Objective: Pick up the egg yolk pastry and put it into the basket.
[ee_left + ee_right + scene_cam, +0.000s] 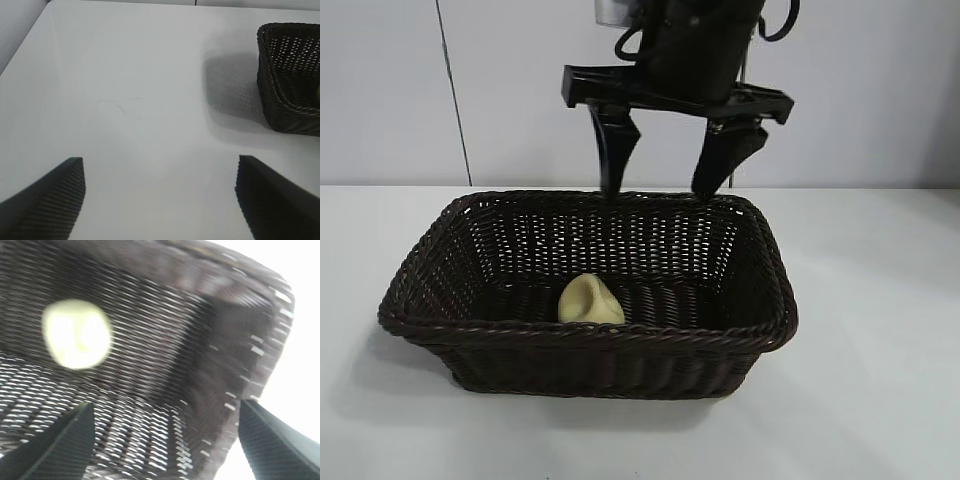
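One egg yolk pastry (591, 300) lies in basket (440, 330), dimple facing right.

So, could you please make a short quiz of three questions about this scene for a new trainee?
1. True or false: the egg yolk pastry lies inside the basket.
2. The right gripper is: A) shut on the pastry, B) open above the basket's far rim, C) resting on the table.
3. What does the open left gripper have under it?

Key: 1 true; 2 B; 3 bare white table, with the basket off to one side.
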### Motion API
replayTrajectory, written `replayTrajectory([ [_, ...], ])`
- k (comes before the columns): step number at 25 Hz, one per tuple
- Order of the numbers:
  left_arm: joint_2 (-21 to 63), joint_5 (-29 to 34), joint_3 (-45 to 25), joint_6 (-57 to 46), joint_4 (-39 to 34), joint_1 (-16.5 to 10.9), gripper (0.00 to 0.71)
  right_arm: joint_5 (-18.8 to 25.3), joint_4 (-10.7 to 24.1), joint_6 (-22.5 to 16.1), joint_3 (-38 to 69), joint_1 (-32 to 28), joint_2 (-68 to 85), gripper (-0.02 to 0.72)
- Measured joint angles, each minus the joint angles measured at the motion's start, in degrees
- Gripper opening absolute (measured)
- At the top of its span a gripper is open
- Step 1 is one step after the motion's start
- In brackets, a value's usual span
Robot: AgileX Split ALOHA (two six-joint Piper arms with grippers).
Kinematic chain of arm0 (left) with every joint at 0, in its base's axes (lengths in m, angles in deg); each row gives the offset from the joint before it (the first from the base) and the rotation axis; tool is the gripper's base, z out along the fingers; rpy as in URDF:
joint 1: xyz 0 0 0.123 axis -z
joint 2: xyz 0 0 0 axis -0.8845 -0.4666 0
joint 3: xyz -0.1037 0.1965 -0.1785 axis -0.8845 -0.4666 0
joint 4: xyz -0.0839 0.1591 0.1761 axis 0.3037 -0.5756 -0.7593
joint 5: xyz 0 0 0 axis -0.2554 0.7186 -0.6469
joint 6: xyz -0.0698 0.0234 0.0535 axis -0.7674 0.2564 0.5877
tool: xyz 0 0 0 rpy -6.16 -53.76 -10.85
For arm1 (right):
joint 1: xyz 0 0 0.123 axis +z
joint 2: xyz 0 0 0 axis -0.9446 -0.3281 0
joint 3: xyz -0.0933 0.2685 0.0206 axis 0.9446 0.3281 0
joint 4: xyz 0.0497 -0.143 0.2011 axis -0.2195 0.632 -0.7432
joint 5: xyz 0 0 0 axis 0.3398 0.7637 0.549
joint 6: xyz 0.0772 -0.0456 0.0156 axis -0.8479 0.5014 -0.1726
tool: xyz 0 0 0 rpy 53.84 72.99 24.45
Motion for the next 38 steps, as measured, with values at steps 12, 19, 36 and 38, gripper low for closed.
replayTrajectory([
  [12, 0.0, 0.0, 0.0, 0.0, 0.0, 0.0, 0.599, 0.0, 4.1, 1.5, -0.1, -18.7, 0.0, 0.567],
  [19, 0.0, 0.0, 0.0, 0.0, 0.0, 0.0, 0.599, 0.3, 5.1, 4.5, -0.1, -27.2, 0.0, 0.567],
  [36, 0.0, 0.0, 0.0, 0.0, 0.0, 0.0, 0.599, 0.2, 1.5, 8.2, 25.1, -28.5, 19.3, 0.567],
  [38, 0.0, 0.0, 0.0, 0.0, 0.0, 0.0, 0.599, 0.2, 1.3, 8.3, 30.6, -28.5, 24.6, 0.567],
])
